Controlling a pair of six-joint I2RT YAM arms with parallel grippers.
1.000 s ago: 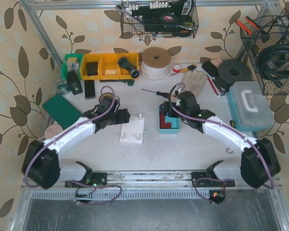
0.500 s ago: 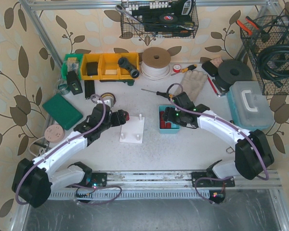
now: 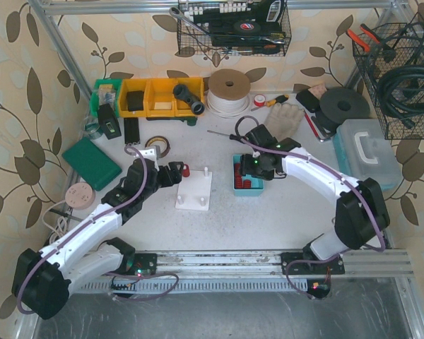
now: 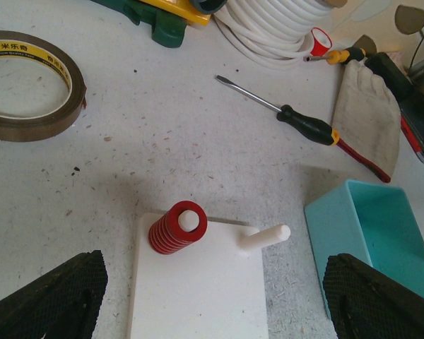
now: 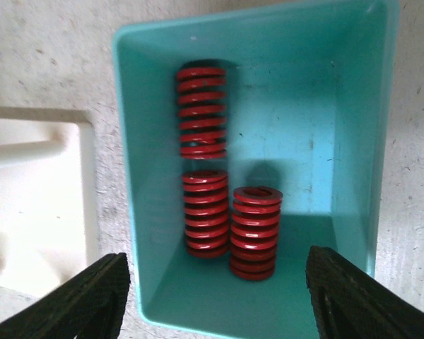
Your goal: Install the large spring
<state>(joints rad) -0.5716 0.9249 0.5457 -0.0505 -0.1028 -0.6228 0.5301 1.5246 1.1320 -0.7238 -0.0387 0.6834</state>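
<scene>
1. The left gripper (image 4: pixel 212 289) has its fingers (image 4: pixel 53 296) spread wide, with nothing between them.
2. Just ahead of those fingers lies the white base plate (image 4: pixel 198 304). A red spring (image 4: pixel 178 227) sits upright over the plate's far-left peg, and the peg's tip shows through the top of the coil. The neighbouring peg (image 4: pixel 265 238) is bare.
3. The right gripper (image 5: pixel 222 293) also has its fingers (image 5: pixel 78 296) well apart and grips nothing.
4. Directly below it is the teal bin (image 5: pixel 138 141), which holds three more red springs (image 5: pixel 205 212). One lies toward the far end, one lies nearer, and one lies touching the nearer one.
5. In the top view, the bin sits just beside the plate's right edge. The left gripper is at the plate's left corner, and the right gripper is over the bin.
6. Farther out on the table (image 4: pixel 162 127) are a black-handled screwdriver (image 4: pixel 304 120), a roll of brown tape (image 4: pixel 28 85), a work glove (image 4: pixel 367 113) and a coil of white tubing (image 4: pixel 268 25).
</scene>
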